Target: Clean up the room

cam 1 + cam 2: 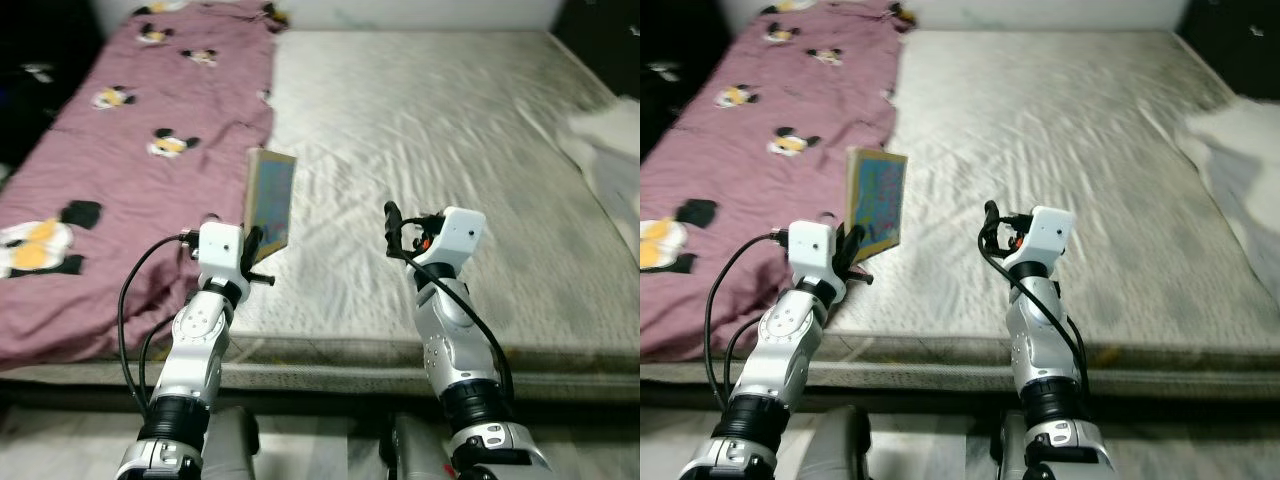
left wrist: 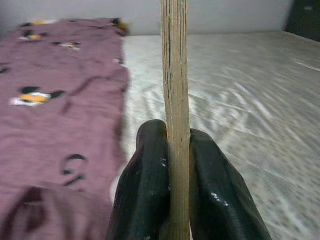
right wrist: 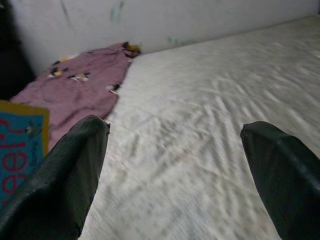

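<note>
Big bare mattress (image 1: 430,170) ahead, purple blanket (image 1: 130,150) with cartoon prints down its left side. The left gripper (image 1: 258,243) has the book (image 1: 269,197) clamped upright by its lower edge, over the bed's near edge; keep it pinched and level while carrying. Right gripper (image 1: 392,232) splayed, empty, alongside.

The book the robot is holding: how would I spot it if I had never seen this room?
Find the bare mattress with the mauve cartoon blanket on its left. Above its near edge, the left claw pinches a thin book upright, blue cover with a yellow border.
</note>
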Robot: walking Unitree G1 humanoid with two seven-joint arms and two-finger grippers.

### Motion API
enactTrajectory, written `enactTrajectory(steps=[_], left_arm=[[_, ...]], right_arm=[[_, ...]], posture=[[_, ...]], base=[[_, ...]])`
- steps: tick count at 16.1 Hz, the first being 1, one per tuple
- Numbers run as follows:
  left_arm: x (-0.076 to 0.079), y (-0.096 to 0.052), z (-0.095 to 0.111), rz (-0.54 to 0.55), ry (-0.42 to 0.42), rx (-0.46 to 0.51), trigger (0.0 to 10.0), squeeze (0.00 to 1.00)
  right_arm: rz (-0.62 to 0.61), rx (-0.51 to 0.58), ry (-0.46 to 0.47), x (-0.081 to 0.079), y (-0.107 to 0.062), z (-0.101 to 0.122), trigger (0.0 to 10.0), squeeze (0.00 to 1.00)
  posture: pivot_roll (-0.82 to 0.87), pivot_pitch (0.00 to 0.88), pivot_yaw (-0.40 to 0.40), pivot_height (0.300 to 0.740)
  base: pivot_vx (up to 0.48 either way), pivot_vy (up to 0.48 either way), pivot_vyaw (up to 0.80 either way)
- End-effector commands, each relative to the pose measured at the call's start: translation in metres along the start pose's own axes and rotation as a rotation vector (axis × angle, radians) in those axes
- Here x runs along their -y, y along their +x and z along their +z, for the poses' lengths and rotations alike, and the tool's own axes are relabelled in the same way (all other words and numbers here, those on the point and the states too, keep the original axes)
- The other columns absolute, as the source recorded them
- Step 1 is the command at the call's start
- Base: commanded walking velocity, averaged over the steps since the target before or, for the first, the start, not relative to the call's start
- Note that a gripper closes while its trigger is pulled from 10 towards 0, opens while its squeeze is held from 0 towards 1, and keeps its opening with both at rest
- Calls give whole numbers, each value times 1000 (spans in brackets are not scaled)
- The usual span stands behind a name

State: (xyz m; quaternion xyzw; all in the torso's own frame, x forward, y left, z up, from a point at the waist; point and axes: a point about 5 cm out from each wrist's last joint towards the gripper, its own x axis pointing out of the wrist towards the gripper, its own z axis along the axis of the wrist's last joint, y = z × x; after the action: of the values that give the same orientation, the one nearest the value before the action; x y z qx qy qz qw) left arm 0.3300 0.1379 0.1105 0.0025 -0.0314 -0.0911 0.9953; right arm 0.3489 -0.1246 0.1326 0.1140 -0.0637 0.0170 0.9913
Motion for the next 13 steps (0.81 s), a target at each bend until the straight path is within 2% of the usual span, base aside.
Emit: enactTrajectory(steps=[1, 2, 3, 5, 7, 9, 13], left_arm=[[-6, -2, 12, 36, 35, 74, 10000, 0], [-10, -1, 10, 63, 24, 65, 10000, 0], [-13, -2, 12, 76, 53, 67, 10000, 0], [-17, 4, 17, 96, 30, 64, 10000, 0], [-14, 5, 18, 89, 36, 75, 10000, 0], [-8, 2, 16, 89, 4, 72, 10000, 0], [2, -3, 8, 79, -15, 63, 10000, 0]], right_arm=[[-7, 20, -1, -3, 0, 3, 10000, 0], [-9, 19, 0, -2, -1, 3, 10000, 0], [-18, 13, -2, -1, -3, 2, 10000, 0], [-35, -7, -24, 3, -5, -1, 10000, 0], [-28, 4, -65, 6, -10, -2, 10000, 0], [-46, -7, -103, 10, -12, -3, 10000, 0], [-22, -33, -111, 7, -12, -6, 10000, 0]], posture=[[-41, 0, 36, 707], [-42, 0, 36, 716], [-47, 0, 40, 730], [-49, 0, 33, 730], [-52, 0, 16, 734], [-50, 0, -7, 740], [-52, 0, -27, 740]], base=[[0, 0, 0], [0, 0, 0], [0, 0, 0], [0, 0, 0], [0, 0, 0], [0, 0, 0], [0, 0, 0]])
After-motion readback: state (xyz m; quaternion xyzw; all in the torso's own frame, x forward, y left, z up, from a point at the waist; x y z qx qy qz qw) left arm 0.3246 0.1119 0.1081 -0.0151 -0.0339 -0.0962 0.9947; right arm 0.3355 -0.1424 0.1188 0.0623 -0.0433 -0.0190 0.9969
